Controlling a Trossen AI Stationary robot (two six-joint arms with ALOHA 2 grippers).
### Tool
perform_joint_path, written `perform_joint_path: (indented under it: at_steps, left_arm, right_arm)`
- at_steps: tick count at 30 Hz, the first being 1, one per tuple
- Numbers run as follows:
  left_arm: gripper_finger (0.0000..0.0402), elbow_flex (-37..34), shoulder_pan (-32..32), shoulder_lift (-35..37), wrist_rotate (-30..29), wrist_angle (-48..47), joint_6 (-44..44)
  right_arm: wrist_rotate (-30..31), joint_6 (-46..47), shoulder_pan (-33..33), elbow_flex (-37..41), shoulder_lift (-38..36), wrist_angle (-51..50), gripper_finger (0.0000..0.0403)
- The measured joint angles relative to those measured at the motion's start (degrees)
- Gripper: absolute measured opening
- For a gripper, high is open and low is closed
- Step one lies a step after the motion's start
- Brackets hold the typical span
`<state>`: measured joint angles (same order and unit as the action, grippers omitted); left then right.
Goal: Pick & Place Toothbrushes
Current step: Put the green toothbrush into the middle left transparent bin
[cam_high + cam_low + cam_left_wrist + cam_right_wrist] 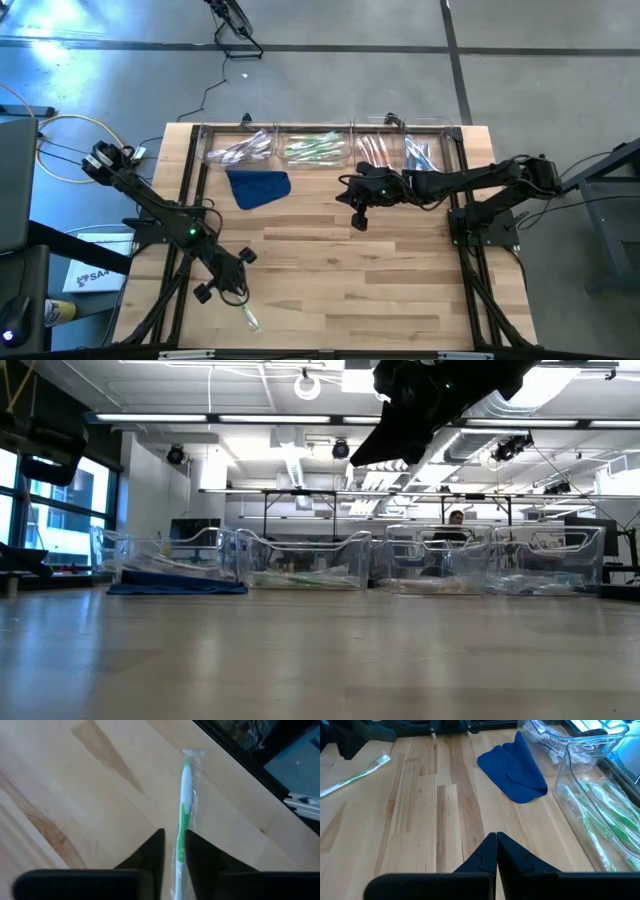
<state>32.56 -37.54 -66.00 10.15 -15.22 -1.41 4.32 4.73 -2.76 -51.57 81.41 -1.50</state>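
Note:
A green-and-white toothbrush (185, 795) in a clear wrapper lies flat on the wooden table near its front edge (248, 318). My left gripper (174, 857) is low over it, slightly open, with the toothbrush below the gap between its fingers. My right gripper (496, 842) hangs shut and empty above the table's middle (358, 218). More toothbrushes, green ones (600, 820) among them, lie in clear bins (315, 148) along the far edge. My left gripper has nothing between its two fingers, which slant down from the table's left and are still above the toothbrush. The wrapper runs below the fingers and does not touch them. The toothbrush rests on the table.
A blue cloth (258, 187) lies in front of the leftmost bin (240, 148). Black frame rails (185, 190) run along the table's left and right sides. Bare wood spreads between the two grippers and toward the front right.

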Motion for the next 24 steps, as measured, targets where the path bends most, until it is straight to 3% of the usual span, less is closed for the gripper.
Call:
perform_joint_path:
  at_steps: [6, 10, 24]
  left_arm:
    - [0.0146, 0.0, 0.0, 0.0, 0.6, -1.6, -4.3]
    - [0.0180, 0.0, 0.0, -0.5, 2.8, -7.1, -4.4]
    - [0.0187, 0.0, 0.0, -8.7, 3.0, -10.3, -4.8]
  right_arm:
    - [0.0, 0.0, 0.0, 0.0, 0.0, 0.0, 0.0002]
    - [0.0, 0.0, 0.0, 0.0, 0.0, 0.0, 0.0002]
    - [0.0, 0.0, 0.0, 0.0, 0.0, -0.5, 0.0002]
